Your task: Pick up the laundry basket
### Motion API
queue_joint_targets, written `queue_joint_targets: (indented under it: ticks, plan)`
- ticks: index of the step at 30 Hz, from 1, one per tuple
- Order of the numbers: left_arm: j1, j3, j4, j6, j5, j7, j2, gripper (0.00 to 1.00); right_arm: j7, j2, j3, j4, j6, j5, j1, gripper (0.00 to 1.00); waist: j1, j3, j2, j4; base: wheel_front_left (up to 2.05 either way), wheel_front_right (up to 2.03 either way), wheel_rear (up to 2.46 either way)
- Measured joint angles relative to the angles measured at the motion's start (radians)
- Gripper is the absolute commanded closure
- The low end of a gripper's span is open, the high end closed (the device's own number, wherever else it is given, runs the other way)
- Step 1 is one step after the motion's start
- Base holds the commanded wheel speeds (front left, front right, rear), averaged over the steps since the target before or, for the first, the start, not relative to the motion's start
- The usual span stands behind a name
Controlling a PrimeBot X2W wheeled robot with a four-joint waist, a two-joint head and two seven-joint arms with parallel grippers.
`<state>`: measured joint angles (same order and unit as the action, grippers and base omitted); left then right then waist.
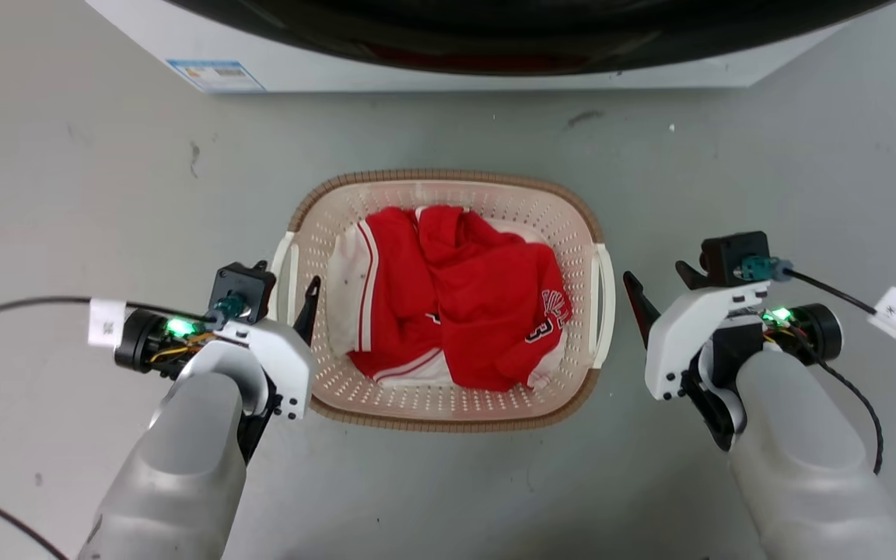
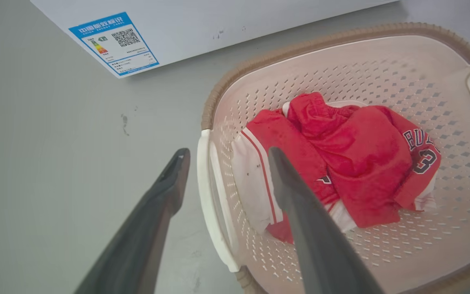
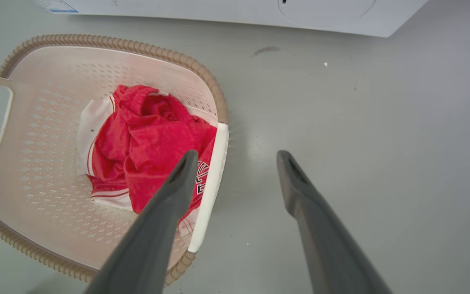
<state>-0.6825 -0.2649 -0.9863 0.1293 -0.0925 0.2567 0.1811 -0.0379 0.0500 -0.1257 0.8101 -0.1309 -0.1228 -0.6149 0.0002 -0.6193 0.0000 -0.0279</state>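
While the washer is cut off at the top, the basket sits on the floor before it, clothes half hiding its bottom. Both grippers gape wide and empty: left gripper straddling the left handle, right gripper just outside the right handle.

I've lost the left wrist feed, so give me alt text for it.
The left gripper, fingers open, has one finger on each side of the white side handle of the laundry basket, not closed on it. Red and white clothes lie in the basket; a white appliance with a blue label stands beyond.
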Motion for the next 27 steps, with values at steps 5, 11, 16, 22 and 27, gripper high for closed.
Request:
queue_joint_targets:
  ticks: [5,11,16,22,27]
  plan:
    - [-0.085,-0.088,-0.088,0.001,-0.064,-0.022,0.020,0.00,-0.026,0.000,-0.072,0.102,0.000,-0.041,-0.068,0.00,0.0000,-0.060,0.0000,-0.004,0.00,0.00,0.00]
    - [-0.155,-0.173,-0.150,0.001,-0.105,-0.036,0.048,0.00,-0.021,0.000,-0.134,0.175,0.000,-0.107,-0.141,0.00,0.0000,-0.115,0.0000,-0.007,0.00,0.00,0.00]
    - [-0.206,-0.228,-0.179,0.001,-0.137,-0.043,0.057,0.00,0.001,0.000,-0.156,0.230,0.000,-0.123,-0.192,0.00,-0.0001,-0.153,0.0000,-0.001,0.00,0.00,0.00]
    - [-0.255,-0.271,-0.212,0.001,-0.153,-0.041,0.058,0.00,0.026,0.000,-0.174,0.278,0.000,-0.128,-0.240,0.00,-0.0001,-0.185,0.0000,0.013,0.00,0.00,0.00]
    - [-0.274,-0.307,-0.236,0.001,-0.169,-0.048,0.048,0.00,0.038,0.000,-0.185,0.310,0.000,-0.136,-0.262,0.00,-0.0001,-0.205,0.0000,0.020,0.00,0.00,0.00]
